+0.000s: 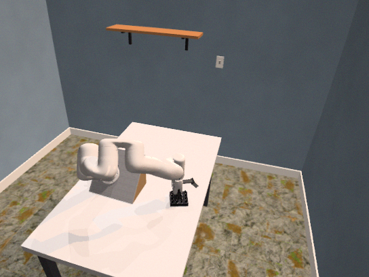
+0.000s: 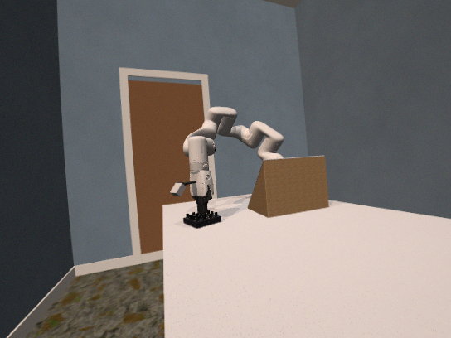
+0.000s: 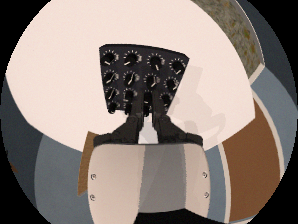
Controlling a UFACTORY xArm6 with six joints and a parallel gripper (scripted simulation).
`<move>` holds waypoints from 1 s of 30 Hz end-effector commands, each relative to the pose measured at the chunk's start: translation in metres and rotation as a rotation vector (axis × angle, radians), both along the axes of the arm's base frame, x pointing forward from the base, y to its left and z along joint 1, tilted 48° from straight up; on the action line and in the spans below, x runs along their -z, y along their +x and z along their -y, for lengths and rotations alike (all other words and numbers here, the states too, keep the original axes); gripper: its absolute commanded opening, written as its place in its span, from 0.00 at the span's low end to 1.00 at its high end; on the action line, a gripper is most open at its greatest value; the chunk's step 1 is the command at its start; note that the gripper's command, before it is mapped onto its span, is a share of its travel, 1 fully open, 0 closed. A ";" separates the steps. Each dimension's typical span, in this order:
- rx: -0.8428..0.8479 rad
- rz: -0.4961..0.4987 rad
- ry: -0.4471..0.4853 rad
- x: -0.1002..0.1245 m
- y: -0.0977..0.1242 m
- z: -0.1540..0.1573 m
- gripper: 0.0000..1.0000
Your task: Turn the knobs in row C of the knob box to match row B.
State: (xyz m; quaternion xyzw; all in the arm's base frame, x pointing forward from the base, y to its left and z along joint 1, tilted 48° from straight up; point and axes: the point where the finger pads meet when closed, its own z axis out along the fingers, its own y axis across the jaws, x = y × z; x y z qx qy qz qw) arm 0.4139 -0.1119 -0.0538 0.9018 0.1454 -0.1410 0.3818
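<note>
The black knob box [image 1: 178,205] [image 2: 198,224] [image 3: 143,69] stands on the table near its edge. In the wrist view its printed names lie to the right of the knobs, so row C seems to be the third column from the left. My gripper [image 1: 178,193] [image 2: 202,210] [image 3: 147,98] points down with its fingertips low among the knobs, shut on what seems to be knob C2, which the fingers hide. Knob C4 [image 3: 156,61] has its line toward the lower right, and knob B4 [image 3: 132,59] toward the lower left. The line on C1 cannot be read.
A wedge-shaped block [image 1: 140,188] [image 2: 296,186] [image 3: 85,165] with wood-coloured sides stands on the white table [image 1: 163,136] [image 2: 307,269] [image 3: 55,75] beside the arm's base. The table's edge runs close to the box. An orange shelf [image 1: 154,30] hangs high on the wall.
</note>
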 end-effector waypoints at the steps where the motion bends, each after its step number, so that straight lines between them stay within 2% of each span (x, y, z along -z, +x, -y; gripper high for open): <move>1: -0.043 -0.048 0.012 -0.001 0.001 -0.001 0.08; 17: -0.053 -0.058 0.014 -0.001 0.001 -0.001 0.08; 18: -0.053 -0.058 0.014 -0.001 0.001 -0.001 0.19; 30: -0.053 -0.058 0.014 -0.001 0.001 -0.001 0.19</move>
